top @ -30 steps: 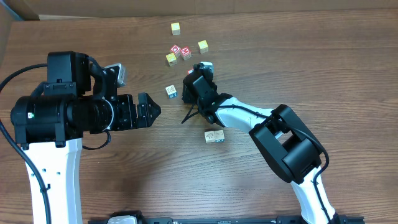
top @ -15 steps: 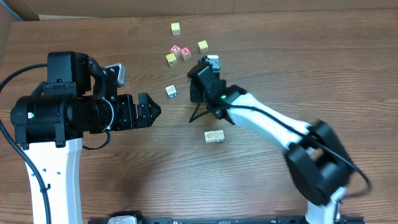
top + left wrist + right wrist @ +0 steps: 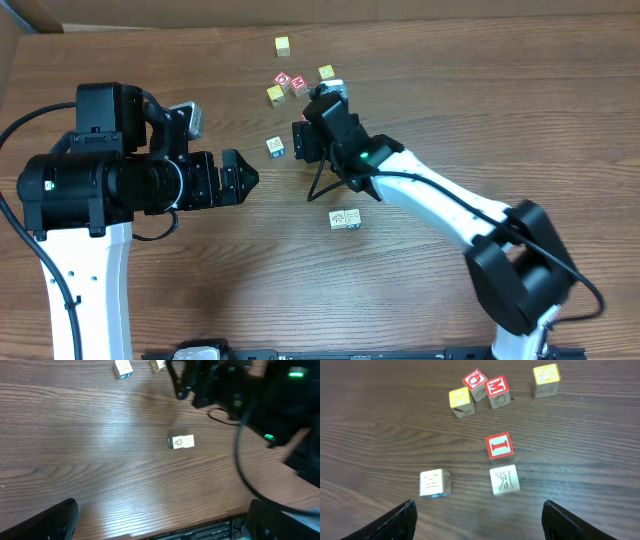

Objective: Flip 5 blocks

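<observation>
In the right wrist view a red-bordered white block [image 3: 499, 445] stands just behind a pale block with a dark drawing [image 3: 504, 480], and another pale block [image 3: 434, 483] lies to their left. My right gripper [image 3: 479, 507] is open well above them, nothing between its fingers. From overhead the right gripper [image 3: 306, 138] hides the first two; the left pale block [image 3: 275, 147] shows beside it. Two more pale blocks [image 3: 345, 219], one with a green side, lie touching nearer the front, seen also as a pair of blocks [image 3: 181, 441]. My left gripper [image 3: 243, 177] is open and empty.
Behind the blocks sit two red-faced cubes [image 3: 496, 387] with a yellow cube [image 3: 459, 402] beside them and another yellow cube [image 3: 545, 374] to the right. A third yellow cube [image 3: 283, 44] lies farthest back. A black cable [image 3: 318, 185] hangs under the right arm.
The right jaws have opened wider and the right arm's elbow has swung out to the right, the gripper staying over the same blocks. The left arm has not moved.
</observation>
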